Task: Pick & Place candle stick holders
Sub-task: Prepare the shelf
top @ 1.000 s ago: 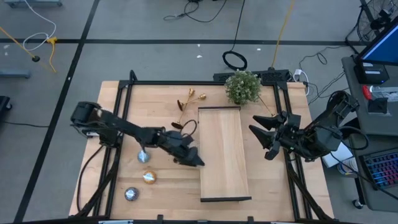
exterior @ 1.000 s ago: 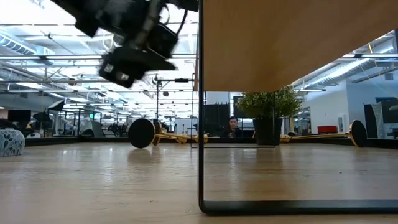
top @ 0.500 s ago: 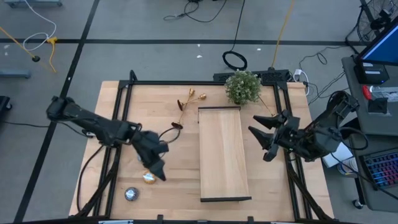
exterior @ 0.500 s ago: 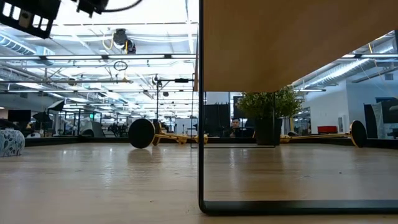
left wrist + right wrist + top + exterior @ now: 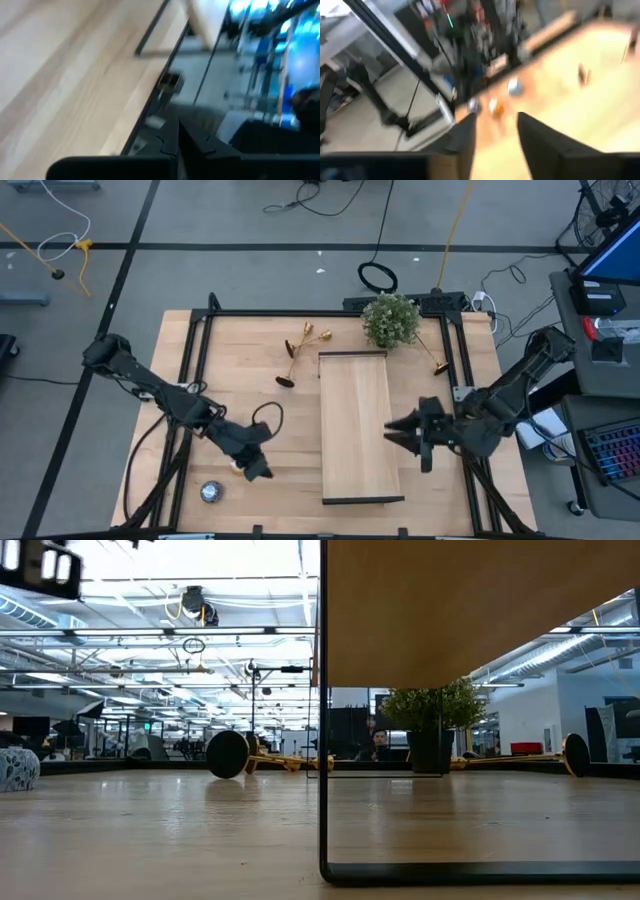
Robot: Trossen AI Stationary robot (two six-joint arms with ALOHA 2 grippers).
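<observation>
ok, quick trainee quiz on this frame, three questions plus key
1. Is the candle stick holder to the right of the wooden tray standing upright or lying on its side?
2. True or false: the left gripper is open.
3. The right gripper is open over which part of the tray? A: its left edge. B: its right edge. C: its far end.

Key: 1, on its side. 2, false, it is shut. 3, B.
</observation>
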